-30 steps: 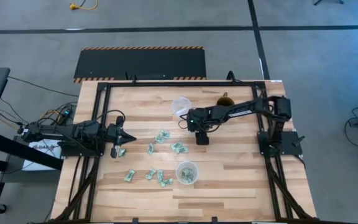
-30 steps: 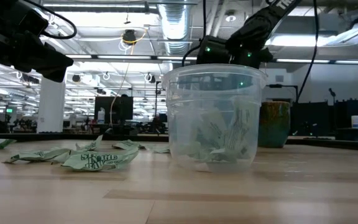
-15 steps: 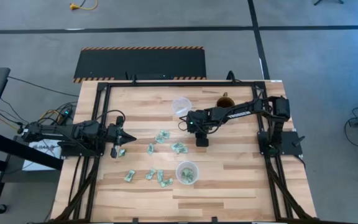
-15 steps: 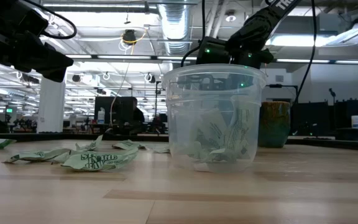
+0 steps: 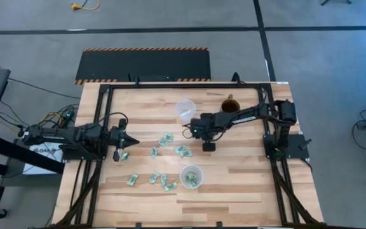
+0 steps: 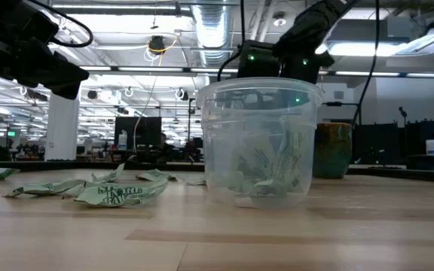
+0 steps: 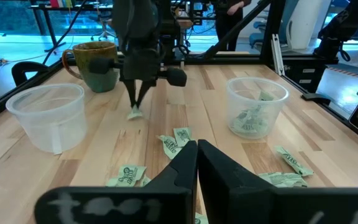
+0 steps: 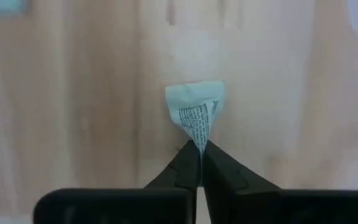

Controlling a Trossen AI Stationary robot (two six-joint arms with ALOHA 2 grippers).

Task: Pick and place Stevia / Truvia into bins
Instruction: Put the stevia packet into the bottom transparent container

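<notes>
Several green-and-white Stevia packets (image 5: pixel 166 139) lie flat on the wooden table (image 5: pixel 246 184) between the arms. One clear bin (image 5: pixel 191 176) near the front holds packets. The other bin (image 5: pixel 185 109) stands farther back with nothing showing inside. My right gripper (image 8: pixel 199 149) points steeply down between the two bins, shut on one crumpled packet (image 8: pixel 196 106). In the left wrist view that gripper (image 7: pixel 135 102) shows beyond the loose packets. My left gripper (image 7: pixel 196 146) waits at the table's left, shut, with nothing in it. My right gripper pinches the packet by a narrow end (image 8: pixel 198 134) between its two fingertips. The fingers come from above, pointing steeply down. The packet (image 7: pixel 134 114) hangs below the fingertips, flaring wider away from them. Whether its lower end touches the table, I cannot tell.
A brown mug (image 5: pixel 229 102) stands at the back, right of the far bin. One packet (image 5: pixel 124 155) lies just in front of my left gripper (image 5: pixel 129 140). More packets (image 5: pixel 164 181) lie left of the near bin. Black frame rails (image 5: pixel 278 184) run along the table's sides.
My right arm's wrist has tipped a little, and its dark body has shifted slightly toward the table's near edge. The packets on the table and both bins have stayed where they were.
</notes>
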